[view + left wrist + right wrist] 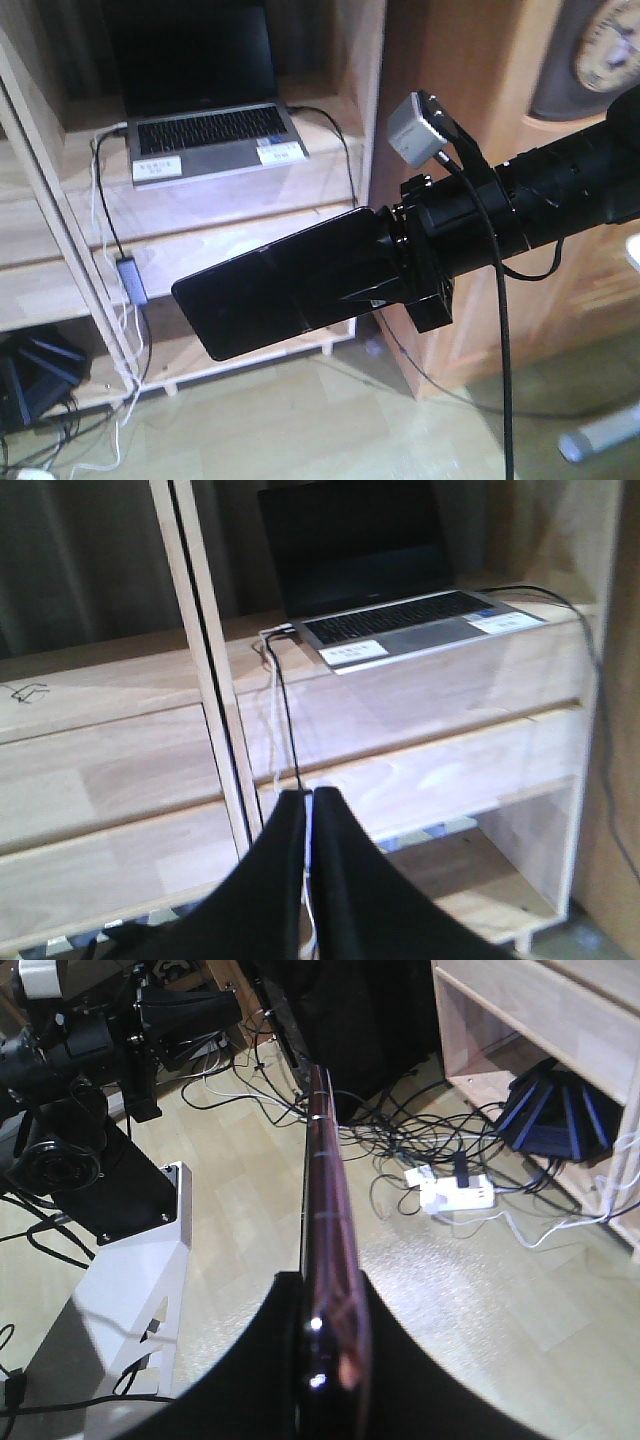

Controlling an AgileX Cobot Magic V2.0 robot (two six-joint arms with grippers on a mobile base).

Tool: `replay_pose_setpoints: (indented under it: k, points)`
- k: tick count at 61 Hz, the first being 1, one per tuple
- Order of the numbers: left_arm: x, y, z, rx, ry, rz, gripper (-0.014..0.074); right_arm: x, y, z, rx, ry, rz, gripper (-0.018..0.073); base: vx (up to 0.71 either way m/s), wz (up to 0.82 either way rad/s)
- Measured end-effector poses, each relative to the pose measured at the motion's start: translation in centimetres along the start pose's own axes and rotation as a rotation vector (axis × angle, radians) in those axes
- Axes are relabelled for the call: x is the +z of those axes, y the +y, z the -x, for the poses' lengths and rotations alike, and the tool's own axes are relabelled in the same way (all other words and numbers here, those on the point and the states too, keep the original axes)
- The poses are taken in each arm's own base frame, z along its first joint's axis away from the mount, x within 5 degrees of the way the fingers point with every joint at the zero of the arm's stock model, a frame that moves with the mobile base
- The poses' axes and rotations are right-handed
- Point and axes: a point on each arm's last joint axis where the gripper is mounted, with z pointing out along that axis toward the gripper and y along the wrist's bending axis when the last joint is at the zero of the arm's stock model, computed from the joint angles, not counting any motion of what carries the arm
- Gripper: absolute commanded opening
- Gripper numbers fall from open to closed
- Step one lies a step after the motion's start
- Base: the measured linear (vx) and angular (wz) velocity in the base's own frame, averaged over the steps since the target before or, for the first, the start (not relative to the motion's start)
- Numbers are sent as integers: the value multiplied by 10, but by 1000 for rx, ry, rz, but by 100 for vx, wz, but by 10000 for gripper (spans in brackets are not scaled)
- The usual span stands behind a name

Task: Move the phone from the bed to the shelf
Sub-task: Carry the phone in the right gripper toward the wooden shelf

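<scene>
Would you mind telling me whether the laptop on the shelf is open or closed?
Open: the laptop has its lid raised, its keyboard exposed and its screen dark, and it rests on a board of the shelf.

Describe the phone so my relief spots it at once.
Find the pale wood shelf holding the grey laptop. In front of it, the right gripper holds the phone. Unlike the laptop, it is a thin, glossy black slab without keys.

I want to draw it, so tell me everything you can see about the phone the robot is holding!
The phone is a thin, glossy black slab with a pinkish metallic edge. It hangs in the air, clamped at one end by the right pincer, tilted, its free end pointing toward the wooden shelf. Nothing else touches it.
</scene>
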Motion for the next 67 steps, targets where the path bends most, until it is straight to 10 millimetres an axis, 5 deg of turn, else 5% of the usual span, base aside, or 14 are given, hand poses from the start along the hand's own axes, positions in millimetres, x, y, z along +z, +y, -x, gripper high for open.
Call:
replay_pose_setpoints:
  k: [67]
  points:
    - [0,0,0,0,0,0,1,0,0,0,0,0,0,-2,32,20]
